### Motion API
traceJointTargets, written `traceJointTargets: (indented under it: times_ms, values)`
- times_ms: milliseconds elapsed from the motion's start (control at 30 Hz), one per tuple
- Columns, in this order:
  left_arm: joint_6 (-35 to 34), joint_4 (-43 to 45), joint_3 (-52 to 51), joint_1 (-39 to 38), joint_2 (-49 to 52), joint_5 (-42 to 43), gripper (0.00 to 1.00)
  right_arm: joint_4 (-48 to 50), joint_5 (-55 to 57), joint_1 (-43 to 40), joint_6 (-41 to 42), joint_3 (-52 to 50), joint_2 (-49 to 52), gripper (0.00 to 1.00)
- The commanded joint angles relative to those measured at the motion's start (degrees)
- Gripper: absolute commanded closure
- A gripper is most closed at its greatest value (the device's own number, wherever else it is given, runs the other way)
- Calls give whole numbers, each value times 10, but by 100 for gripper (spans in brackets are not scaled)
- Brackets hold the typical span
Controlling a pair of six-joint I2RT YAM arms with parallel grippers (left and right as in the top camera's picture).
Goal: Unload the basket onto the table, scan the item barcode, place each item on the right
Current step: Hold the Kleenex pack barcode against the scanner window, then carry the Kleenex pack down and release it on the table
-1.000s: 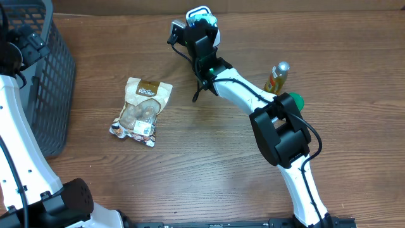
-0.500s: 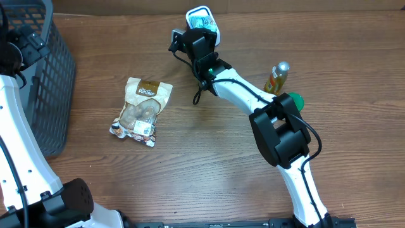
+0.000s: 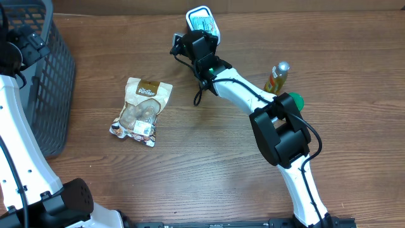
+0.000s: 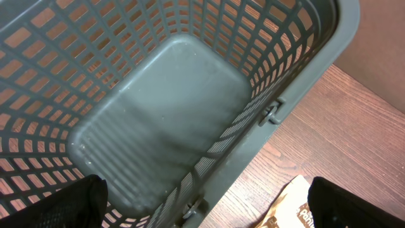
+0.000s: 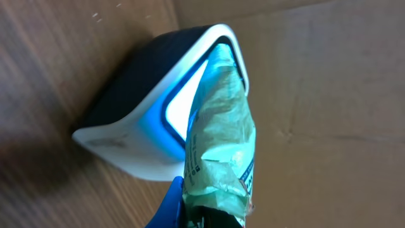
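So the right pincer (image 5: 190,212) is clamped on the green packet (image 5: 221,145), holding it right at the lit blue window of the scanner (image 5: 126,120). Looks like the scanning step. Next it probably needs a small twist so the barcode faces in. Meanwhile the left pincer (image 4: 205,212) hangs wide open over the basket (image 4: 158,114).

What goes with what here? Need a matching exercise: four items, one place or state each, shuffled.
Items:
1. scanner
2. green packet
3. snack pouch
4. bottle

Place or state:
A. lies flat on the table
B. stands upright
C. glows blue
D. crumpled, in front of the lit window

Pairs: 1-C, 2-D, 3-A, 4-B
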Motion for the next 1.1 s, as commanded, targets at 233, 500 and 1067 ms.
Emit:
traceJointTargets:
  times_ms: [233, 500, 1067]
  values:
    - [10, 2, 5, -2, 2, -2, 1, 21, -13, -14, 54, 4, 0, 94]
    - [10, 2, 5, -2, 2, -2, 0, 18, 15, -8, 95, 4, -26, 94]
    - [10, 2, 5, -2, 2, -2, 0, -383, -200, -8, 568, 4, -228, 96]
